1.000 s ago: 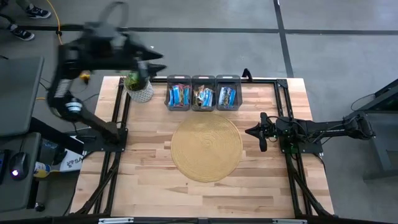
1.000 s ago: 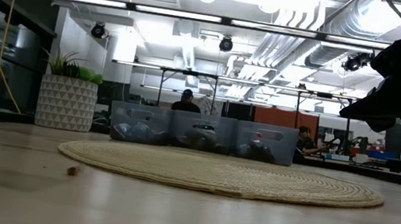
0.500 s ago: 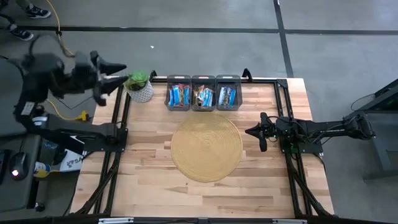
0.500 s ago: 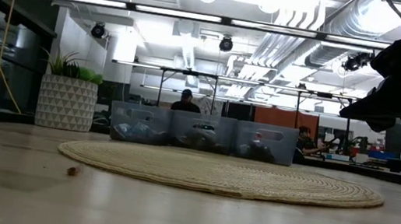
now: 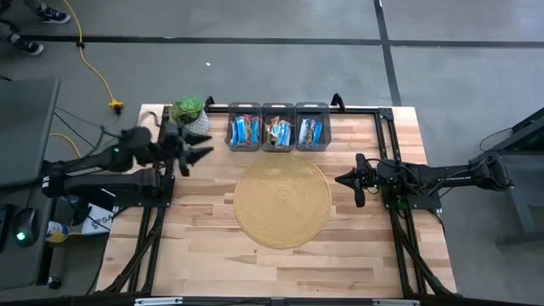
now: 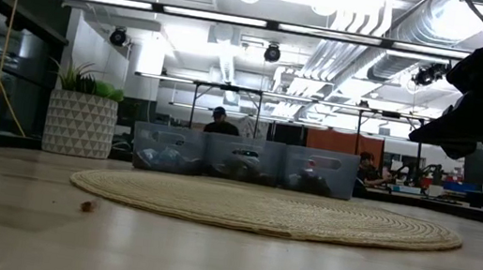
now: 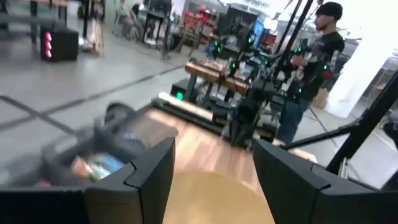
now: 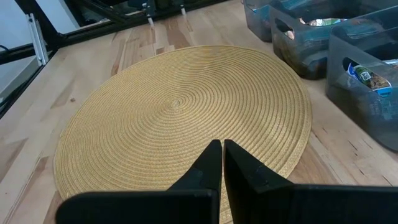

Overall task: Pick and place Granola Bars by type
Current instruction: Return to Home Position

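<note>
Granola bars (image 5: 246,130) lie in three bins (image 5: 278,106) at upper centre of the counter (image 5: 204,255). Left pincer (image 5: 197,150), upper left, gapes empty; right pincer (image 5: 342,179), centre right, is closed on nothing. Bars look light, flat, foil-slick: best pinched across the narrow middle.
</note>
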Motion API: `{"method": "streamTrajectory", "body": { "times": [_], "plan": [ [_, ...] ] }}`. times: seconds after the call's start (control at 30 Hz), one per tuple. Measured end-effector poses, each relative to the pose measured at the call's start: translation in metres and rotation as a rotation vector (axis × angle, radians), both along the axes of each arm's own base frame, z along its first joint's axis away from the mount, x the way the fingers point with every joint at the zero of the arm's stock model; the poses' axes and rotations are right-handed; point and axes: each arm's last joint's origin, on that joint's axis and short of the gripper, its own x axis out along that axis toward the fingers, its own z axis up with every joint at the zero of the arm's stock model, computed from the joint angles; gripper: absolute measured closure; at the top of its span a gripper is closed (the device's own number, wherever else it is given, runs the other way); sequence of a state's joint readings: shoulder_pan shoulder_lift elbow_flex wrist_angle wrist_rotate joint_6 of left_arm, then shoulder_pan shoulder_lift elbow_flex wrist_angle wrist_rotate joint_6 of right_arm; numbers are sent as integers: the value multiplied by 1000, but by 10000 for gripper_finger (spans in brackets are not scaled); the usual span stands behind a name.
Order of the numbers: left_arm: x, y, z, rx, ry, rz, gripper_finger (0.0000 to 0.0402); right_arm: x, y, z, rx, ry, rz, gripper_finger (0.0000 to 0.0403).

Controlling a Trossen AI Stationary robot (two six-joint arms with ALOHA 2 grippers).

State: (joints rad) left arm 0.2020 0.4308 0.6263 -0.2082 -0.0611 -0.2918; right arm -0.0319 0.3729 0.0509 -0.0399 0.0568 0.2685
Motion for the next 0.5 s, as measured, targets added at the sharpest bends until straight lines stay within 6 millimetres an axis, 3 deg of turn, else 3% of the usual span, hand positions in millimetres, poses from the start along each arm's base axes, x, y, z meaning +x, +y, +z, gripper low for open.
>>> {"method": "streamTrajectory", "body": {
  "times": [0.27,0.37,0.5],
  "plan": [
    [15,2,-72,-73,169,-42,188,0,0,0,0,0,0,402],
    [20,2,-91,-167,235,-73,188,0,0,0,0,0,0,402],
    [23,1,-97,-12,293,-142,188,0,0,0,0,0,0,402]
  ]
}}
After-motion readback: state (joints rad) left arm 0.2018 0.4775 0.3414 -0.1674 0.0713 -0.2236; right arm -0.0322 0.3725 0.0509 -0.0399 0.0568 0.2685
